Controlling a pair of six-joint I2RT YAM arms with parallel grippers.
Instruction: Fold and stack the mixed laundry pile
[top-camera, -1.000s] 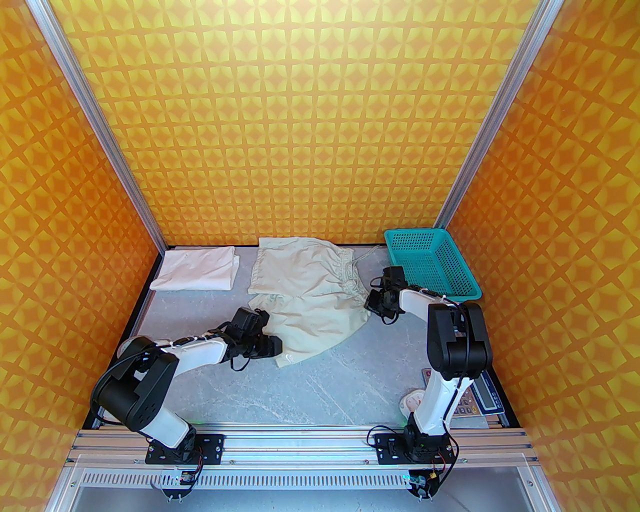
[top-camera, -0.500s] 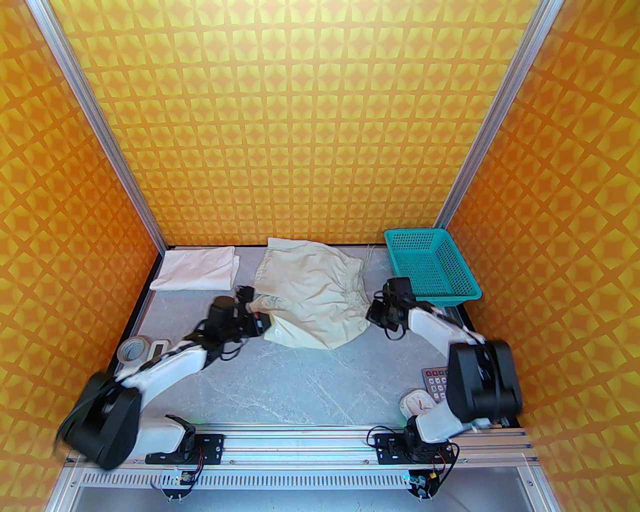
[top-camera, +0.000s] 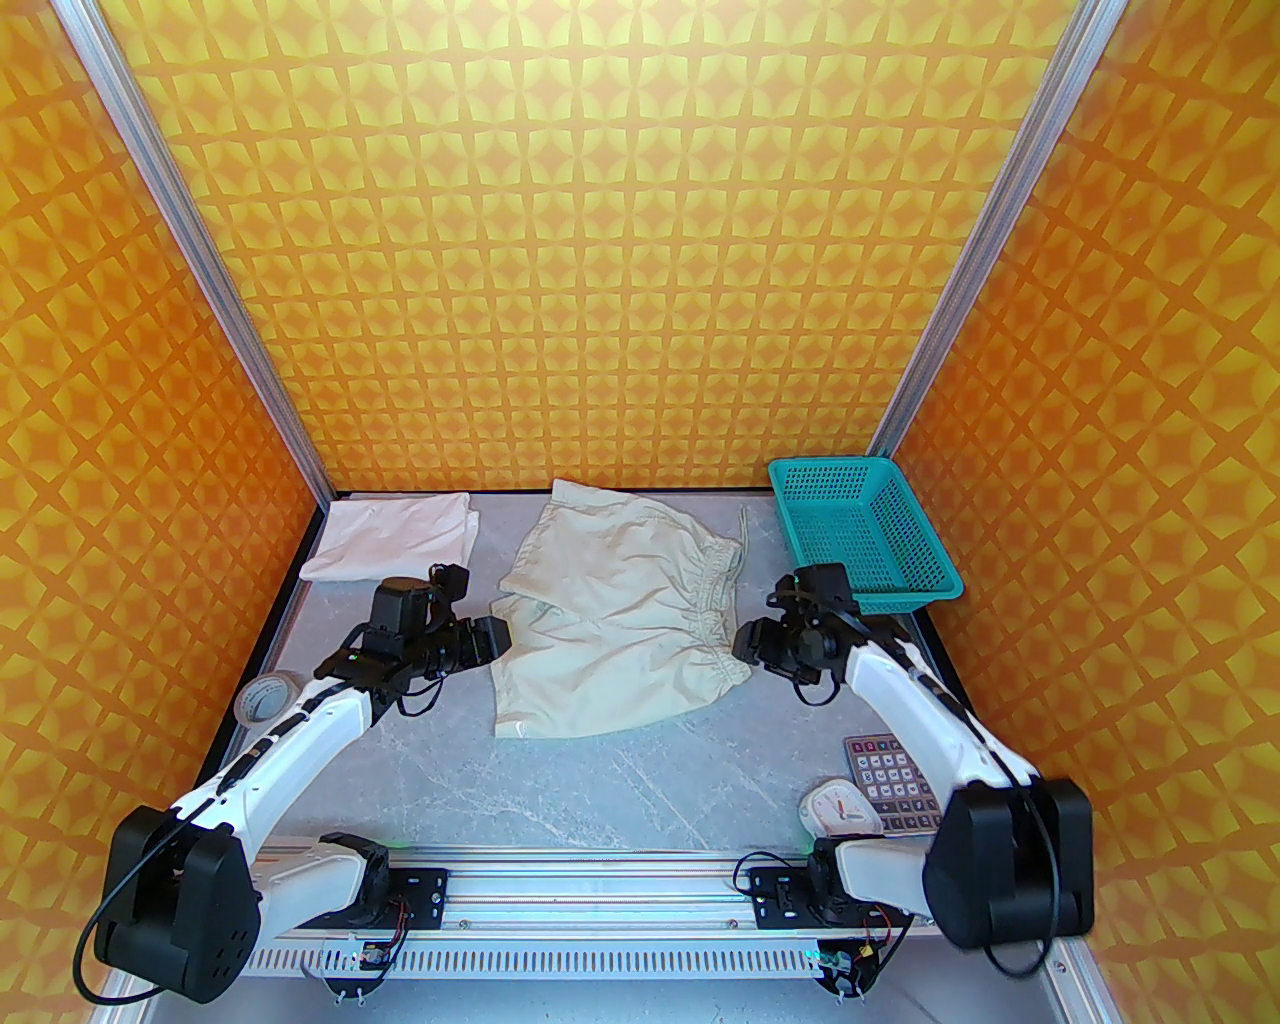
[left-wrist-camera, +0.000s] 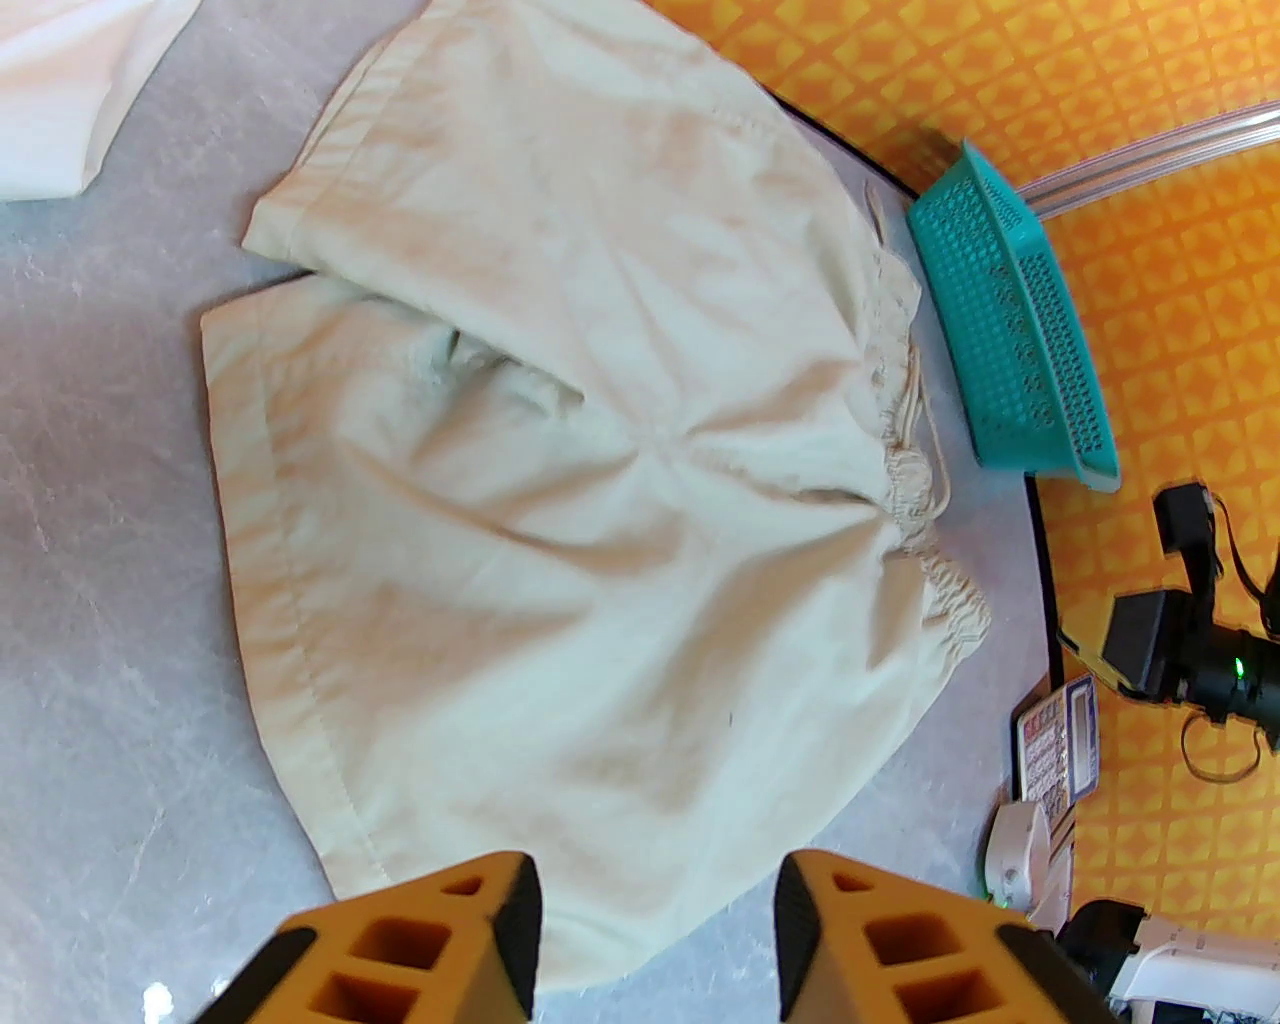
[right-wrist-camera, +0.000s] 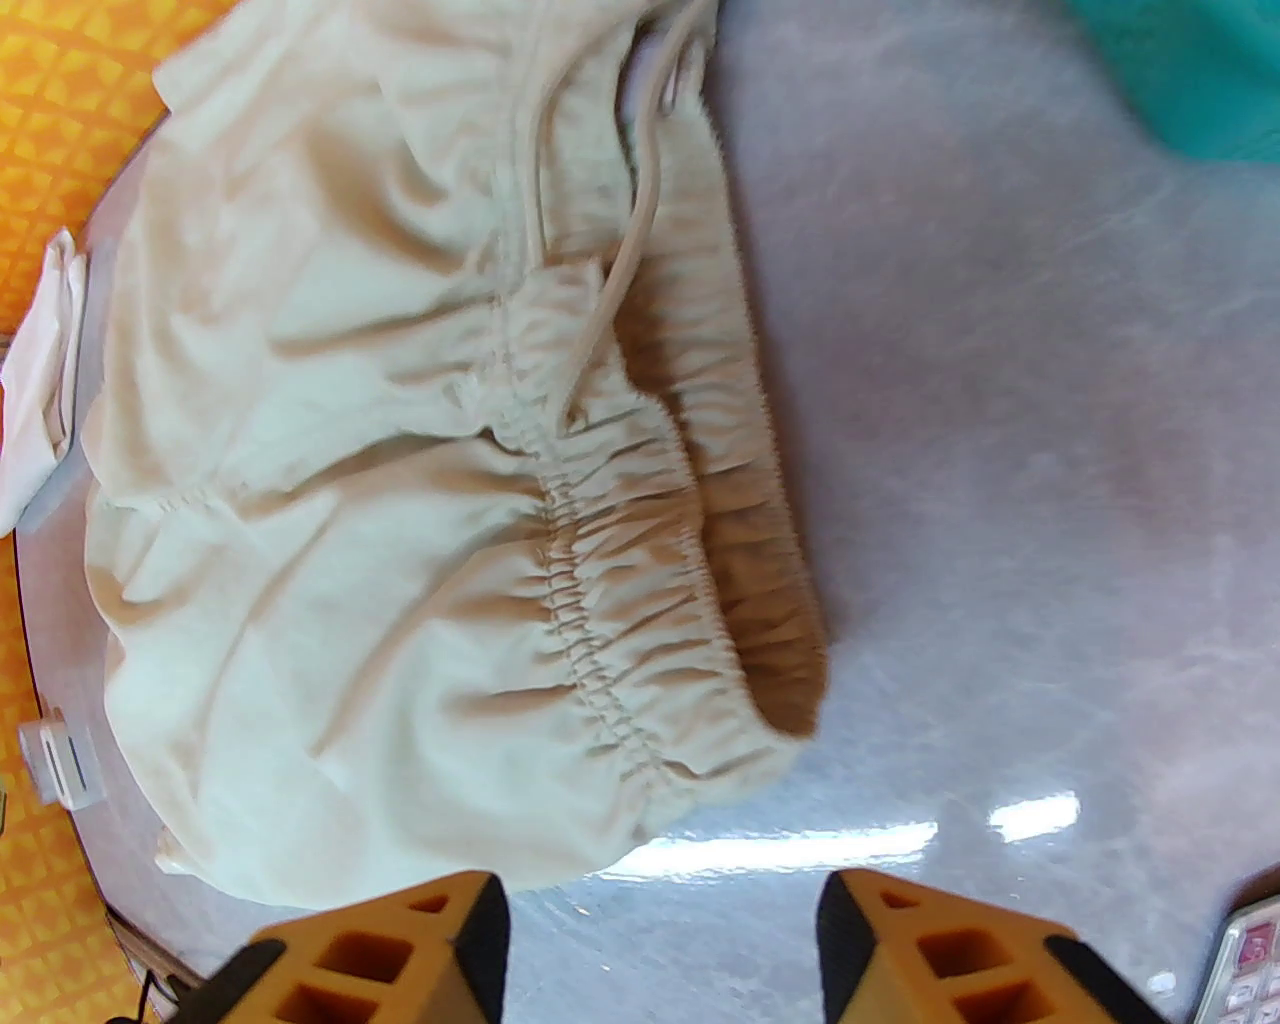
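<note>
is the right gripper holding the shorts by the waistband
No, the right gripper stands open over bare table, with the shorts lying just beyond it, untouched.

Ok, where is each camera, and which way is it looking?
Top camera: high behind the robot, looking down on the table, both arms, shorts, T-shirt and basket.
Left wrist: on the left arm, facing right across the shorts toward the basket; open left gripper at bottom.
Right wrist: on the right arm, facing left over the waistband; open right gripper at bottom.
Both wrist views share the shorts.
</note>
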